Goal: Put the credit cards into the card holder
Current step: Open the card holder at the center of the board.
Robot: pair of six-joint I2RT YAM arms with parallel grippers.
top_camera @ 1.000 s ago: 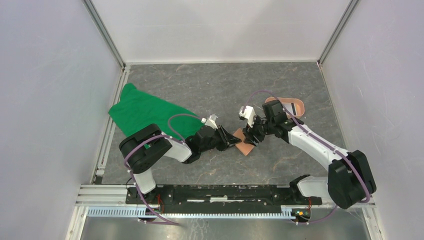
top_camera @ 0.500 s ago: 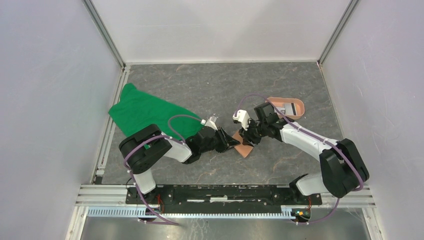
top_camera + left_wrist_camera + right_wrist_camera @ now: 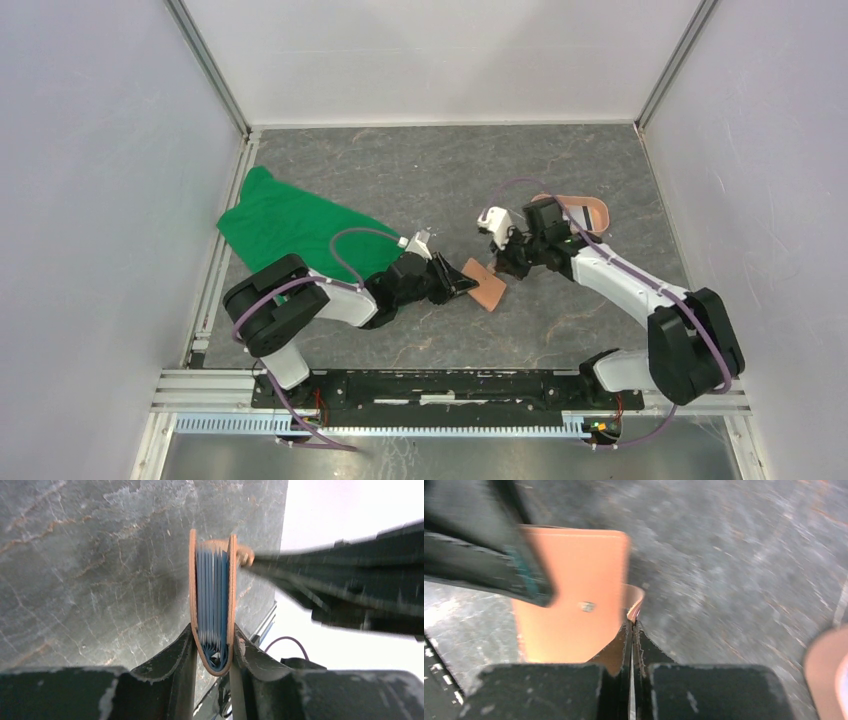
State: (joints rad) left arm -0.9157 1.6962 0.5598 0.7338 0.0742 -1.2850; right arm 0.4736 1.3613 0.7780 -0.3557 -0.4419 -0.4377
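Two grips share your card holder (image 3: pixel 212 580): left gripper (image 3: pixel 212 632) clamps its fold, right gripper (image 3: pixel 631 630) pinches the strap tab (image 3: pixel 634 599) (the opposite, open end).

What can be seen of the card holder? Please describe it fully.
The card holder is a tan, leather-looking wallet with blue-grey pockets inside. It is almost folded shut, near the middle of the grey table. The left gripper clamps its folded spine. The right gripper, shut, seems to pinch its curled strap tab. A small snap shows on its outer face.
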